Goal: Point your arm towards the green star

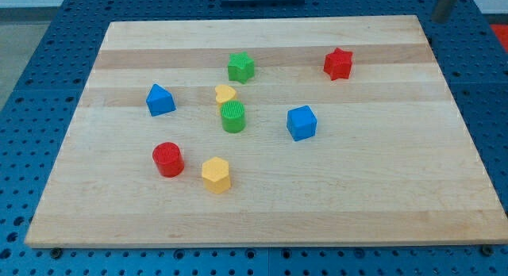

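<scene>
While you scan the board point(397, 197), my tip is at the top-right edge of the shot | green star point(241, 67) far-centre, nothing touching it.

Nothing readable here, honestly. No text, labels, brands or numbers on any of the blocks, the wooden counter point(317, 197), or the blue pegboard point(48, 54) around it.

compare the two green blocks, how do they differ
The green star has a notched, pointed outline; the green cylinder is round. The star sits nearer the view's top, apart from other blocks; the cylinder sits lower, right below the yellow heart. Both are the same green, with ridged tops. My tip shows at the top right.
</scene>
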You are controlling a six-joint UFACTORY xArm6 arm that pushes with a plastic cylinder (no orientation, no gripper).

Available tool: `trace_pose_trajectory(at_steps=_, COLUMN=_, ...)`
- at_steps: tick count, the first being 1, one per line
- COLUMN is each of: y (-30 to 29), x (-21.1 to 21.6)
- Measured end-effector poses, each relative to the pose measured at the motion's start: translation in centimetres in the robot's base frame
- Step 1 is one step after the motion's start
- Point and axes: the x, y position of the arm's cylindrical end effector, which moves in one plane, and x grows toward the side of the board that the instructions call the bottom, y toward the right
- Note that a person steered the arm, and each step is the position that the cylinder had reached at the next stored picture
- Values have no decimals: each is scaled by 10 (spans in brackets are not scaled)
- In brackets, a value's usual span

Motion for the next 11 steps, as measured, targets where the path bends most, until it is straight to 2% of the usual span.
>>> trace_pose_trajectory(at_steps=1, y=0, x=5)
trace_pose_trajectory(at_steps=2, y=7, x=36)
trace_pose_trajectory(at_steps=4, y=-81, x=53)
trace_pose_trajectory(at_steps=5, y=-189, x=51)
trace_pose_trajectory(at_steps=6, y=-280, x=67)
trace_pose_trajectory(at_steps=7, y=-282, x=133)
trace_pose_trajectory(at_steps=8, y=-309, x=168)
trace_pose_trajectory(at_steps=9, y=-364, x=162)
trace_pose_trajectory(at_steps=11, y=-358, x=110)
